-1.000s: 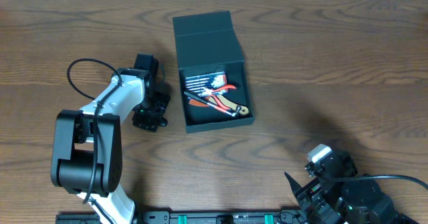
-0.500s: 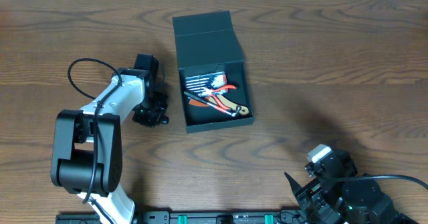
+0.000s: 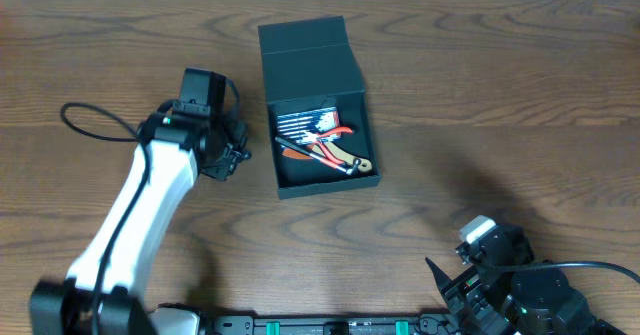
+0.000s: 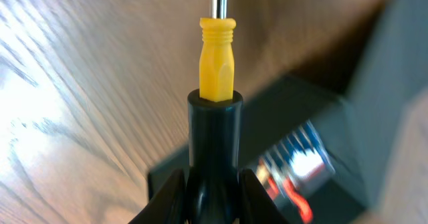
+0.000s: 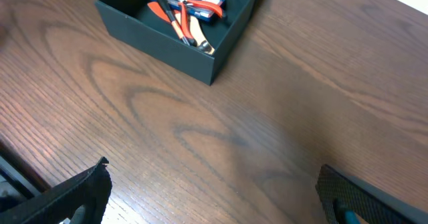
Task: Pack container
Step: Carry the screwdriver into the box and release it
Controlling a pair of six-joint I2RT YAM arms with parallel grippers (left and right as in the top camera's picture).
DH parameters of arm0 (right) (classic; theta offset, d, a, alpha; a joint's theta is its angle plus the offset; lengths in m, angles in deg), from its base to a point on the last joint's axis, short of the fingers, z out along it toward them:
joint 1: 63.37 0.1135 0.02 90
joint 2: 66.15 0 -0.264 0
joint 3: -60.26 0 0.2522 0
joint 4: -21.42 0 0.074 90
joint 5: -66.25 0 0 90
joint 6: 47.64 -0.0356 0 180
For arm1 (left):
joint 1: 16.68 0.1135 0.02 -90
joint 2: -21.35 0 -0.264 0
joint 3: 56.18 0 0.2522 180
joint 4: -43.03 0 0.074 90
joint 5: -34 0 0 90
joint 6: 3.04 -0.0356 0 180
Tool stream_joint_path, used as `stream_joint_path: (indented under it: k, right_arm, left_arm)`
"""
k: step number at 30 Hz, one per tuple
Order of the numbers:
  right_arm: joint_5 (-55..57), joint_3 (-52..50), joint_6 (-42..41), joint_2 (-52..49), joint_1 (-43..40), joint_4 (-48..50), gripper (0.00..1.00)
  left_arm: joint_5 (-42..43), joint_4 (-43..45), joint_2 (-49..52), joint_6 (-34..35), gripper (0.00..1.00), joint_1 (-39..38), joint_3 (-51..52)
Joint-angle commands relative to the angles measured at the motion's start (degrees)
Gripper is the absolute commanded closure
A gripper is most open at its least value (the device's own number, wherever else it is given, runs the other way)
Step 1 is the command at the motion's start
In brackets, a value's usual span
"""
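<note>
The container [image 3: 330, 186], a dark box with its flap lid [image 3: 308, 59] folded back, stands open at the table's middle. Inside lie red-handled pliers [image 3: 335, 135], another tool and a blue striped packet [image 3: 305, 122]. My left gripper [image 3: 226, 156] hovers just left of the box, shut on a screwdriver. In the left wrist view the jaws [image 4: 212, 178] clamp its black handle [image 4: 214, 134], and the yellow section [image 4: 217, 57] and steel shaft point away, with the container [image 4: 294, 100] blurred beyond. My right gripper [image 5: 214, 200] hangs open over bare wood near the front right; the container [image 5: 167, 42] is far ahead of it.
Wood-grain table [image 3: 500, 125] all round the box. A black cable [image 3: 85, 115] loops off the left arm. The right arm's base [image 3: 530, 300] sits at the front right edge, and a rail [image 3: 330, 325] runs along the front.
My left gripper has closed on the screwdriver and lifted it, shifting slightly back as the arm swung up. The right arm has not moved.
</note>
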Motion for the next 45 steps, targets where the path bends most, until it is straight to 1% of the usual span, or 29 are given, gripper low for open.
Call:
stream_joint_path:
  k: [1,6,11,13,18,22,30,35,37,38,40,43,45]
  right_arm:
    - [0.3,0.0,-0.8,0.2,-0.3,0.0,0.01]
    - [0.3,0.0,-0.8,0.2,-0.3,0.0,0.01]
    - [0.3,0.0,-0.8,0.2,-0.3,0.0,0.01]
    - [0.3,-0.1,-0.8,0.2,-0.3,0.0,0.01]
    - [0.3,0.0,-0.8,0.2,-0.3,0.0,0.01]
    - [0.3,0.0,-0.8,0.2,-0.3,0.0,0.01]
    - [0.3,0.0,-0.8,0.2,-0.3,0.0,0.01]
    - [0.3,0.0,-0.8,0.2,-0.3,0.0,0.01]
    - [0.3,0.0,-0.8,0.2,-0.3,0.0,0.01]
    - [0.3,-0.1,-0.8,0.2,-0.3,0.0,0.01]
    - [0.3,0.0,-0.8,0.2,-0.3,0.0,0.01]
    - [0.3,0.0,-0.8,0.2,-0.3,0.0,0.01]
    - [0.3,0.0,-0.8,0.2,-0.3,0.0,0.01]
  left_arm:
    - [-1.2,-0.3,-2.1,0.2,0.85,-4.1,-2.6]
    - [-1.3,-0.3,0.4,3.8,0.86,-13.0,-8.5]
    - [-1.5,1.1,8.2,8.3,0.86,-20.2,-15.1]
    - [-1.4,1.9,11.2,10.1,0.85,-21.6,-16.8]
    - [-1.4,5.0,17.9,15.6,0.86,-24.0,-18.7]
    - [-1.4,5.2,22.0,19.4,0.85,-25.2,-18.7]
    - [-0.9,8.2,29.0,20.2,0.85,-26.6,-18.7]
    - [0.3,8.3,30.4,20.4,0.84,-26.6,-18.7]
    - [0.3,8.3,30.5,20.3,0.70,-26.6,-18.7]
    - [0.3,8.4,30.5,20.3,0.60,-26.6,-18.7]
    - [0.3,8.6,30.5,20.3,0.47,-26.6,-18.7]
    - [0.3,8.7,30.5,20.3,0.43,-26.6,-18.7]
    - [0.3,8.7,30.1,19.9,0.43,-26.6,-18.7]
